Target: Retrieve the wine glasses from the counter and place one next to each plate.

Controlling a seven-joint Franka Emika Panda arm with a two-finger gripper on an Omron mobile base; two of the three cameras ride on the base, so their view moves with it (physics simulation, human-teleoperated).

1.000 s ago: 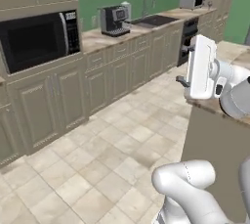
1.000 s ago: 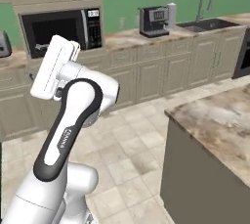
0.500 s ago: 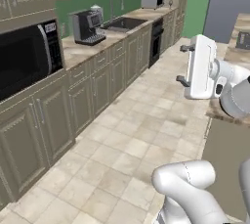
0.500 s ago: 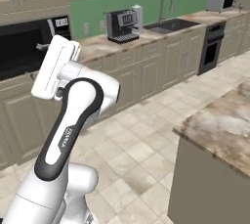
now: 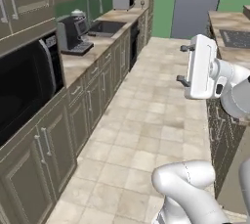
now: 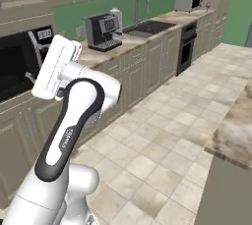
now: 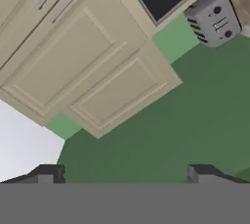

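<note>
Left base view is showing, from left to right, a black microwave (image 5: pixel 22 96) sitting above beige cabinet doors, a coffee machine (image 5: pixel 73 33) standing on the tan marbled desk (image 5: pixel 80 61), a sink with faucet (image 5: pixel 105 25), and a small white microwave (image 5: pixel 123 0) at the far end. A tiny stemmed shape, possibly a wine glass (image 5: pixel 142 4), is standing just beside that microwave; it is too small to confirm. The gripper (image 7: pixel 124 171) is standing with its tips wide apart, holding nothing, facing upper cabinets (image 7: pixel 93 66), a green wall, and a grey toaster (image 7: pixel 213 18).
</note>
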